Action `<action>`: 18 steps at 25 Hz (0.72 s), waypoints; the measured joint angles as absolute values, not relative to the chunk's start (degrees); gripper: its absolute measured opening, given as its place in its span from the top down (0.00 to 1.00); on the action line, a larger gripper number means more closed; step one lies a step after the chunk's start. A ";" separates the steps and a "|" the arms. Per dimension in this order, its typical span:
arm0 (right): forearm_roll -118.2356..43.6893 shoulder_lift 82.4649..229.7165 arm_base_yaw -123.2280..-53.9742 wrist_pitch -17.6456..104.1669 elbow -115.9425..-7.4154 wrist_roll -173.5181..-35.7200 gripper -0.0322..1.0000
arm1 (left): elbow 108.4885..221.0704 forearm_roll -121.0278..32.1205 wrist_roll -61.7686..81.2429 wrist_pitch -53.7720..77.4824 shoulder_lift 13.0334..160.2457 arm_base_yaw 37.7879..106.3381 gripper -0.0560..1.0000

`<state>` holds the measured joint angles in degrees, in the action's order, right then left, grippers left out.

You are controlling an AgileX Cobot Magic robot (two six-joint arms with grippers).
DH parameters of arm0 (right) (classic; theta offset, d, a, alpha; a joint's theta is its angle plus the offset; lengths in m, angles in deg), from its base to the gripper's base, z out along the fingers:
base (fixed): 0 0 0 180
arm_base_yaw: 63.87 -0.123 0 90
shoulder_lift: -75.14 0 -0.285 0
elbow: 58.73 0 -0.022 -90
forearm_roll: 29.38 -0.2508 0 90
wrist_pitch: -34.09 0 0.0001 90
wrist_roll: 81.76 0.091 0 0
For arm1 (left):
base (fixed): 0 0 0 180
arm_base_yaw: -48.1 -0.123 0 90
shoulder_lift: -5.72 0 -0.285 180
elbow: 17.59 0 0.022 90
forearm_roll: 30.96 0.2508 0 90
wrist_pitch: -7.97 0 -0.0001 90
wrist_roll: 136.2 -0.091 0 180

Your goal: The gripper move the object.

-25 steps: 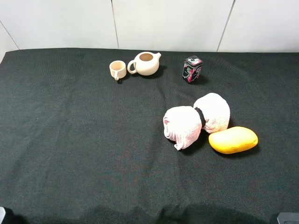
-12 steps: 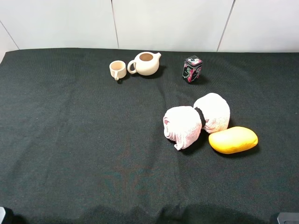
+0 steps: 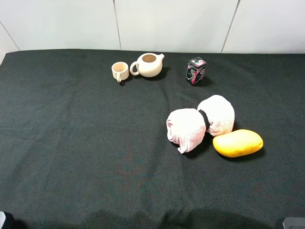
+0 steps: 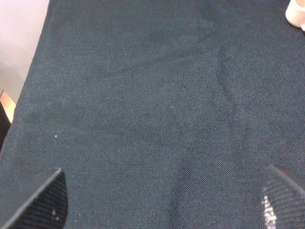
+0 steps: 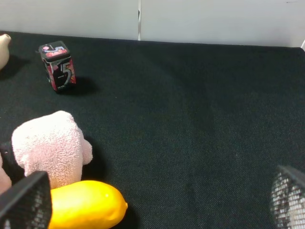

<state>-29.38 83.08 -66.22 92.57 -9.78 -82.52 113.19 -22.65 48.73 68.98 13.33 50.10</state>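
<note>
The small cream cup with a loop handle stands upright at the back of the black cloth, just left of the cream teapot. A cream edge at the corner of the left wrist view may be the cup. My left gripper is open and empty over bare cloth, far from the cup; only its corner shows in the high view. My right gripper is open and empty, near the yellow fruit; its edge shows at the front right.
A small printed tin stands right of the teapot. Two rolled pink towels and a yellow mango-like fruit lie right of centre. The white wall runs behind the table's far edge.
</note>
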 joint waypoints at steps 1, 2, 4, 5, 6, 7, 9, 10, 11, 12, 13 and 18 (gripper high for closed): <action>-29.38 83.08 -66.22 92.57 -9.78 -82.52 0.30 | 113.19 -22.65 48.73 68.98 13.33 50.10 0.14; -29.38 83.08 -66.22 92.57 -9.78 -82.52 0.30 | 113.19 -22.65 48.73 68.98 13.33 50.10 0.14; -29.38 83.08 -66.22 92.57 -9.78 -82.52 0.30 | 113.19 -22.65 48.77 68.98 13.33 50.10 0.14; -29.38 83.08 -66.22 92.57 -9.78 -82.52 0.30 | 113.19 -22.65 48.77 68.98 13.33 50.10 0.14; -29.38 83.08 -66.22 92.57 -9.78 -82.52 0.30 | 113.19 -22.65 48.77 68.98 13.33 50.10 0.14; -29.38 83.08 -66.22 92.57 -9.78 -82.52 0.30 | 113.19 -22.65 48.77 68.98 13.33 50.10 0.14; -29.38 83.08 -66.22 92.57 -9.78 -82.52 0.30 | 113.19 -22.65 48.77 68.98 13.33 50.10 0.14; -29.38 83.08 -66.22 92.57 -9.78 -82.52 0.30 | 113.19 -22.65 48.77 68.98 13.33 50.10 0.14; -29.38 83.08 -66.22 92.57 -9.78 -82.52 0.30 | 113.19 -22.65 48.77 68.98 13.33 50.10 0.14; -29.38 83.08 -66.22 92.57 -9.78 -82.52 0.30 | 113.19 -22.65 48.77 68.98 13.33 50.10 0.14; -29.38 83.08 -66.22 92.57 -9.78 -82.52 0.30 | 113.19 -22.65 48.77 68.98 13.33 50.10 0.14; -29.38 83.08 -66.22 92.57 -9.78 -82.52 0.30 | 113.18 -22.65 48.77 68.98 13.33 50.10 0.14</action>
